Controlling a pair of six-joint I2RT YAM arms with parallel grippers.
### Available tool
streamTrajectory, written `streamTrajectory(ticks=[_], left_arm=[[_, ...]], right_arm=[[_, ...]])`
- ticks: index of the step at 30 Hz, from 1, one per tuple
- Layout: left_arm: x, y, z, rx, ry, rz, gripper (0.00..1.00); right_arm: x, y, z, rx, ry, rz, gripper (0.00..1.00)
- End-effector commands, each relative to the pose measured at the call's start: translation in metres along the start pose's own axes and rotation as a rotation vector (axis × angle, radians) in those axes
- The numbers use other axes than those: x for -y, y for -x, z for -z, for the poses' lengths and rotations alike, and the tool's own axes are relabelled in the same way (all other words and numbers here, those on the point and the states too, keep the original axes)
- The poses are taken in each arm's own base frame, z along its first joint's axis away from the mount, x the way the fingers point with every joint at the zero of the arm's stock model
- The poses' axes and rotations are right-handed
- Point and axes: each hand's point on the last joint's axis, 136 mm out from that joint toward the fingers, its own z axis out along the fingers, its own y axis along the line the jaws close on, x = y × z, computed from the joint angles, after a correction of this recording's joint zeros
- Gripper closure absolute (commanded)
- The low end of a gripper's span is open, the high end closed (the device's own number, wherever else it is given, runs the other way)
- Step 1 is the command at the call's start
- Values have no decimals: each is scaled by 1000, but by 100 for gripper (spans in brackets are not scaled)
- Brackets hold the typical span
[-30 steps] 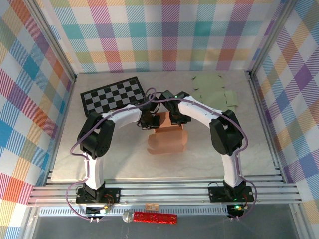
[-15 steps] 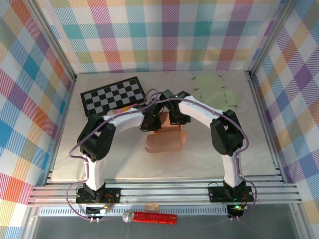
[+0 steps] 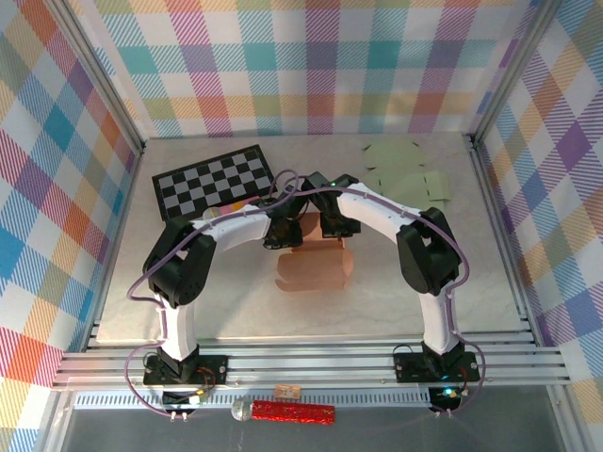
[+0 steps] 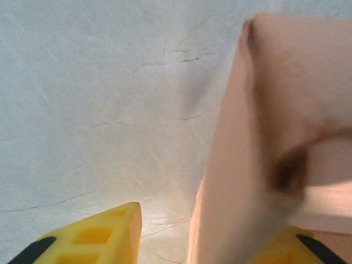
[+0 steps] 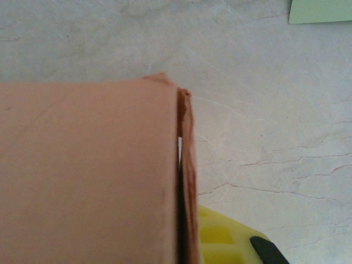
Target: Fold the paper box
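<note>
The salmon paper box (image 3: 316, 266) lies partly folded at the middle of the table, with both arms meeting over its far edge. My left gripper (image 3: 279, 232) is at its far left corner. In the left wrist view its yellow fingers (image 4: 104, 236) stand apart: one wall of the paper box (image 4: 247, 181) rises between them, close to the right finger and clear of the left one. My right gripper (image 3: 335, 226) is shut on the far right wall. In the right wrist view the doubled edge of the paper box (image 5: 186, 181) lies against the yellow finger (image 5: 225, 242).
A black-and-white checkerboard (image 3: 215, 179) lies at the back left. Pale green paper sheets (image 3: 407, 169) lie at the back right, and a corner of one green sheet (image 5: 322, 11) is seen from the right wrist. A red tube (image 3: 292, 411) rests below the arm bases.
My left gripper's jaws have spread apart and come off the box wall. The box has settled a little lower and flatter. The right gripper keeps its grip.
</note>
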Motion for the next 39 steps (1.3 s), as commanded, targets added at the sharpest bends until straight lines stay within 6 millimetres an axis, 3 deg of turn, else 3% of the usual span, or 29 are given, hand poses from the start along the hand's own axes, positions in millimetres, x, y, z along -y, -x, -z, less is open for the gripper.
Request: streamTrajectory(ticks=[1, 7, 9, 18, 26, 31, 35, 37, 39], left_arm=[[-13, 14, 24, 50, 6, 28, 55], [0, 33, 25, 37, -120, 14, 45], [3, 34, 21, 13, -126, -2, 46], [4, 33, 8, -7, -113, -16, 65], [-1, 30, 0, -4, -40, -43, 100], [-3, 27, 2, 11, -22, -20, 100], [0, 33, 16, 30, -29, 7, 58], [0, 38, 27, 35, -33, 27, 46], [5, 42, 39, 27, -70, 58, 41]], right_arm=[[14, -7, 6, -6, -43, -6, 100], [12, -8, 4, -15, -38, 2, 100], [13, -8, 4, -16, -37, 0, 100], [11, -7, 5, -19, -26, -9, 100], [9, -6, 4, -23, -22, -14, 100], [8, -7, 2, -30, -18, -19, 100], [10, -9, -1, -48, -10, -39, 100], [12, -10, -3, -65, -2, -59, 100], [14, -11, -5, -86, 9, -86, 100]])
